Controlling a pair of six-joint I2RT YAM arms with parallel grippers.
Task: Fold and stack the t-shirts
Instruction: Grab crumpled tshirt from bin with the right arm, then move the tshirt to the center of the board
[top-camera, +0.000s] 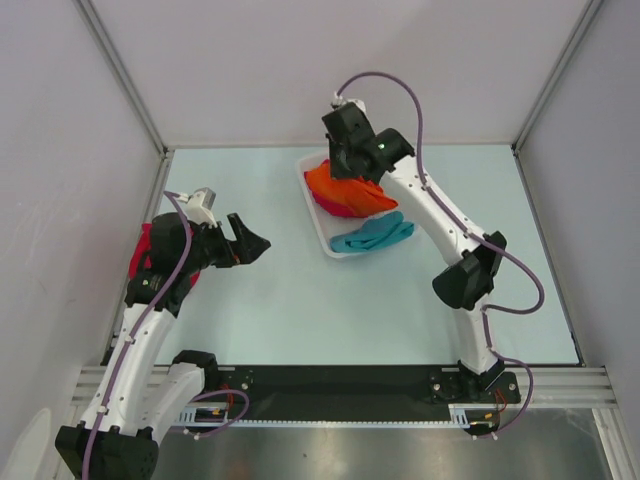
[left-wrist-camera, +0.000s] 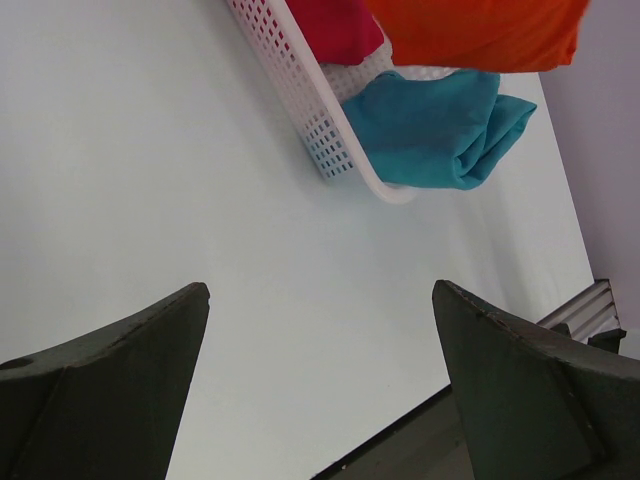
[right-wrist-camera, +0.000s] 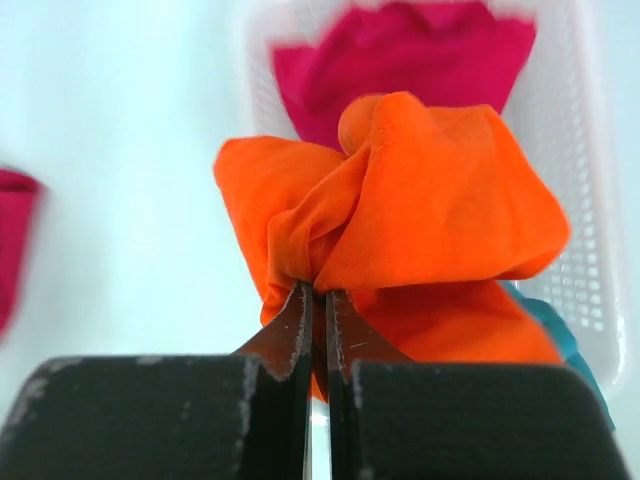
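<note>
Its wrist view shows the right gripper (right-wrist-camera: 318, 296) pinching orange cloth (right-wrist-camera: 440, 210)

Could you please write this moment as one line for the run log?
right gripper: shut on orange t-shirt over basket | left gripper: open, empty, above table | teal t-shirt, pink t-shirt: in basket

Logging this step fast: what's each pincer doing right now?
Left pincer: open, holding nothing.
Right pincer: closed on the orange t-shirt.
</note>
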